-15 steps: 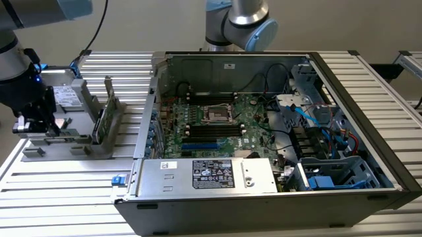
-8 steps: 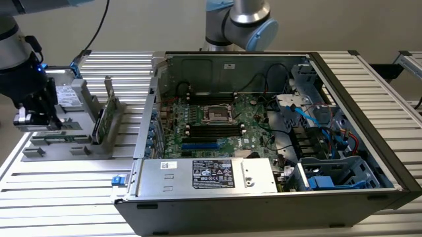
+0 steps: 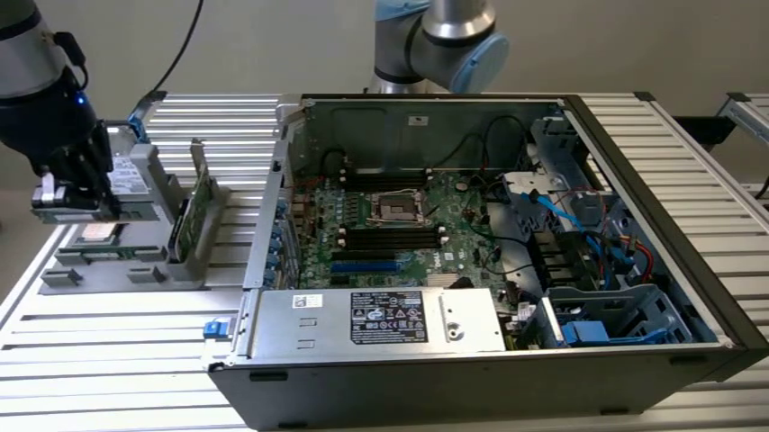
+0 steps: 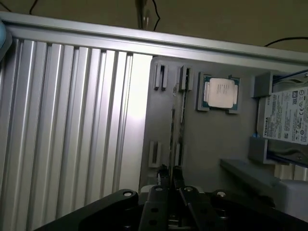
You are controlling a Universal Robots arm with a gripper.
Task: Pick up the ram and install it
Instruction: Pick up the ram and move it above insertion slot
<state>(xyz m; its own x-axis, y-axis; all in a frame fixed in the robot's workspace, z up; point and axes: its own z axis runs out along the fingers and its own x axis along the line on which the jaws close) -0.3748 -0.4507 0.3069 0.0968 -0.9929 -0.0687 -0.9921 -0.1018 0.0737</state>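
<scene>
The gripper (image 4: pixel 170 174) has its jaws nearly closed on the ram (image 4: pixel 172 127), a slim dark-green circuit-board strip. The strip is in the air above the grey plastic holder tray (image 4: pixel 211 139), at 9 o'clock from the open black computer case (image 3: pixel 481 391). The grasp looks made. Installation in the black motherboard slots (image 3: pixel 391 237) is not yet done.

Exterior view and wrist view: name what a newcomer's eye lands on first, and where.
The open computer case, its motherboard bare, takes up the exterior view's middle and right. At that view's left, the pincer is closed on the thin ram in the air above a grey holder, with a silver processor chip lying in the same holder.
</scene>
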